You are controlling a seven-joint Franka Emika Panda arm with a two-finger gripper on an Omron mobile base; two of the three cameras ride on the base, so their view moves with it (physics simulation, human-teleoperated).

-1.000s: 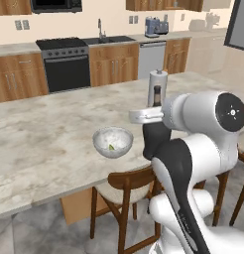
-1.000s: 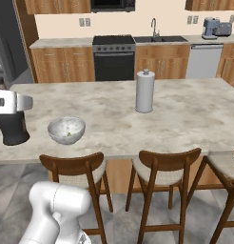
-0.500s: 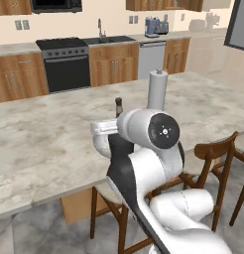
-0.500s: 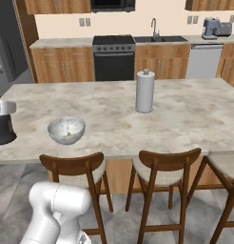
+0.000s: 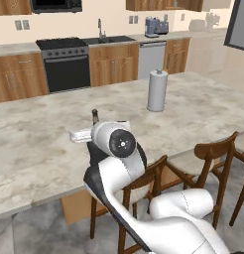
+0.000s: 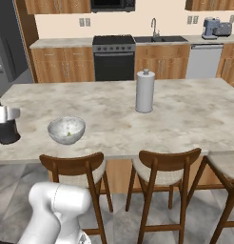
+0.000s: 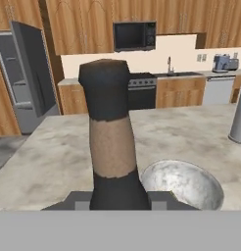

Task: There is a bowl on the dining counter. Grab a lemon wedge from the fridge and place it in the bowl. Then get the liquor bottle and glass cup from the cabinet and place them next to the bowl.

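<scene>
Bottle and bowl at the dining table

The bottle (image 7: 110,147), dark with a tan neck band and dark cap, is held upright in the gripper, left of the bowl (image 6: 66,130). The bowl is grey and speckled, upright near the table's (image 6: 185,114) front edge, with a small green-yellow lemon wedge (image 6: 68,135) inside.

Bowl (image 7: 183,184) just right of hand, close. Paper towel roll (image 7: 238,122) farther right. Counter (image 7: 54,162) left of hand bare.
</scene>
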